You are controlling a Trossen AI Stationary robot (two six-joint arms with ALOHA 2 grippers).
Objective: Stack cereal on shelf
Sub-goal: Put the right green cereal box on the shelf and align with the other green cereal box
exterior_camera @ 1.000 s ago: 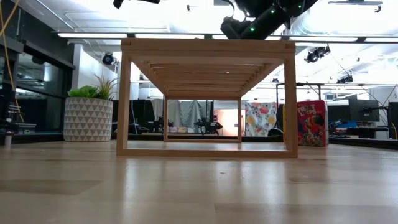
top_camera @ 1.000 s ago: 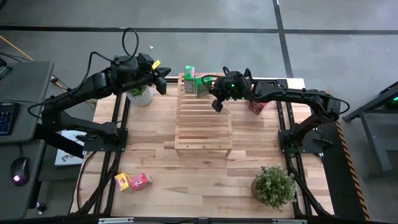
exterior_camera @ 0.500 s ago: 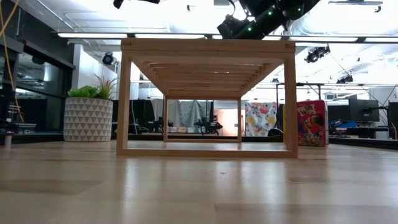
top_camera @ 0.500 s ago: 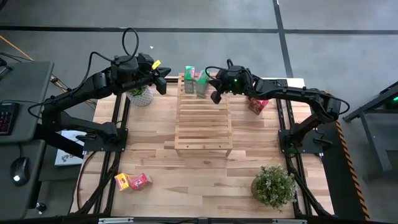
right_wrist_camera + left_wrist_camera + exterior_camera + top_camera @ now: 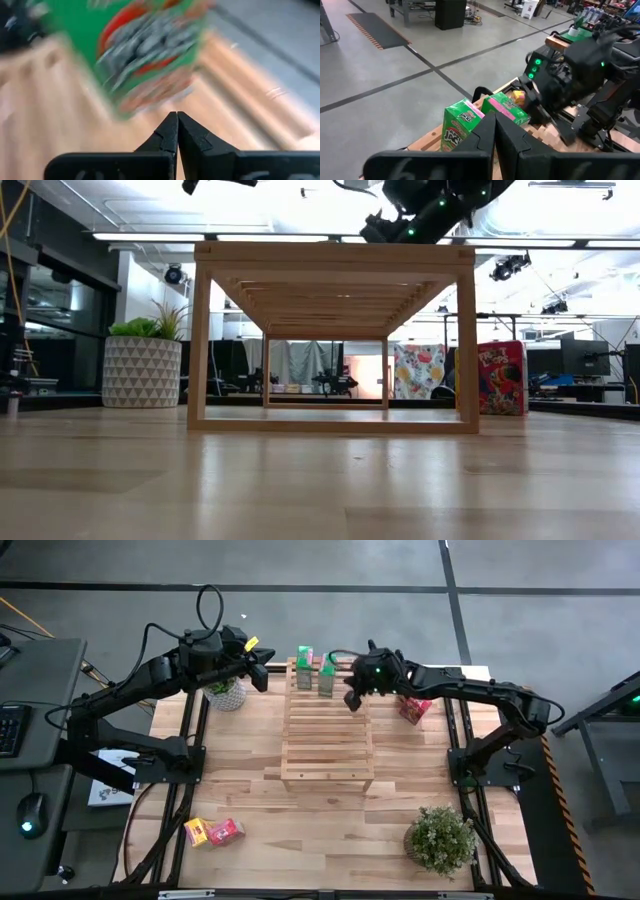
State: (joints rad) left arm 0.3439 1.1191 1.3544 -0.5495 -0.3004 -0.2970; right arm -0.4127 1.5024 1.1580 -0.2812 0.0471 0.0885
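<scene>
Grey workshop floor surrounds a wide wooden table (image 5: 330,830), both dark arms reaching in over its far half. Shelf (image 5: 328,735) sits mid-table, slats running crosswise, level all the way to the far end. Two potted plants — one (image 5: 440,838) on the near right corner, one (image 5: 226,692) far left beneath the left arm. Cereal count, as far as visible: two green boxes (image 5: 304,667) (image 5: 326,674) upright side by side on the shelf's far end; one pink-red box (image 5: 412,708) on the table right of the shelf, beside the right arm; a yellow box (image 5: 196,832) and a second pink-red box (image 5: 226,831) lying together near the front left edge, well apart from the shelf. A sixth box cannot be made out for certain from above. Judgement: roughly a third done — two placed, at least three left on the table. Right gripper (image 5: 351,700) hovers just beside the second green box, fingers pinched together on nothing. Left gripper (image 5: 262,675) waits at the far left, also clenched and empty.
</scene>
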